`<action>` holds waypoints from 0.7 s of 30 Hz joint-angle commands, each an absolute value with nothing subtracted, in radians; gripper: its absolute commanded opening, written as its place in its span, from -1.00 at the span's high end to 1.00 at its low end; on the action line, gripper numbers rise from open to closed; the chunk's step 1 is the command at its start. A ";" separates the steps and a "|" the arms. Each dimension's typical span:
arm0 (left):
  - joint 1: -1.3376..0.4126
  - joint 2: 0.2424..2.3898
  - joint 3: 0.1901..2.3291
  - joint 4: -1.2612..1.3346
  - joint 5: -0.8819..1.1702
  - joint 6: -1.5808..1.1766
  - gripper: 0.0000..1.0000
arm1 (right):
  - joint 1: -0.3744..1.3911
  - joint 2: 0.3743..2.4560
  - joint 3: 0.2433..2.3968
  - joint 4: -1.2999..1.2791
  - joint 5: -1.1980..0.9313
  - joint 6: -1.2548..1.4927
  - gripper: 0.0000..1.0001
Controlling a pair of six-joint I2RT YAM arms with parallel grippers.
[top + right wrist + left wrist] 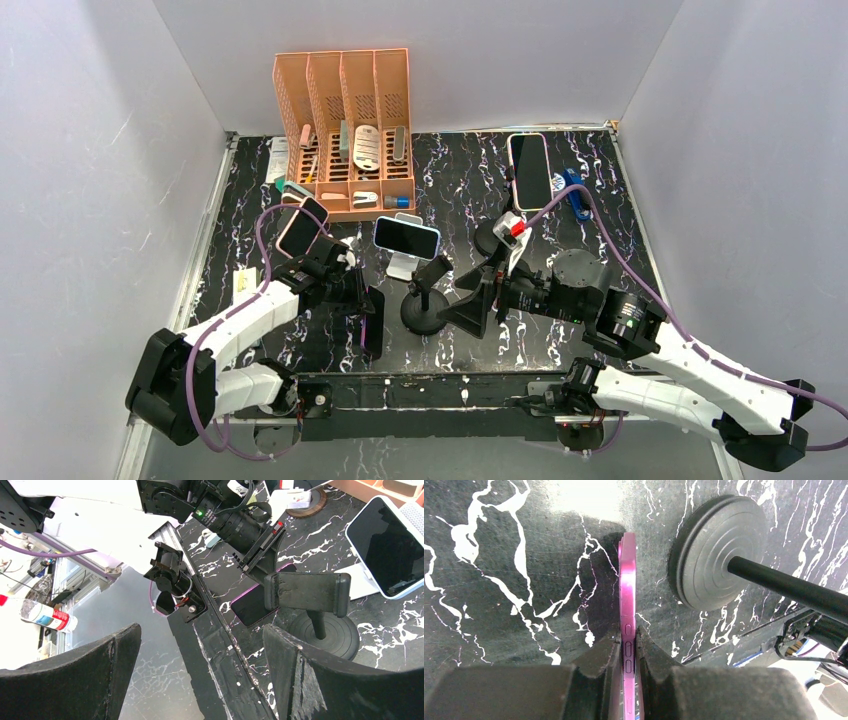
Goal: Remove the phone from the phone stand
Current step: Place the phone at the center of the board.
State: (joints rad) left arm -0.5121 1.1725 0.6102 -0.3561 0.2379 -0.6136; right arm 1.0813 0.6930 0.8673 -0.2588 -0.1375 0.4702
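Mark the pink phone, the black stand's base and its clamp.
pink phone (627, 590), left wrist view, side edge.
stand base (709, 550), left wrist view, ridged disc.
stand clamp (307, 592), right wrist view, flat middle.

The black, white-veined marble table (460, 185) carries a black round-based phone stand (421, 314) between left pincer (362, 296) and right pincer (478, 293), with an orange perforated plastic rack (345, 130) and a flat dark-screened phone (529, 170) beyond them.
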 commanded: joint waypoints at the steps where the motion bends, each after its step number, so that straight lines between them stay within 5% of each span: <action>1: -0.505 1.164 0.598 -0.377 0.174 -0.607 0.76 | 1.084 0.681 0.861 -0.222 -0.130 0.479 -0.97; 8: -0.505 1.164 0.597 -0.382 0.137 -0.611 0.52 | 1.085 0.677 0.859 -0.230 -0.120 0.480 -0.97; 21: -0.505 1.154 0.607 -0.415 0.073 -0.619 0.45 | 1.084 0.652 0.848 -0.244 -0.111 0.481 -0.97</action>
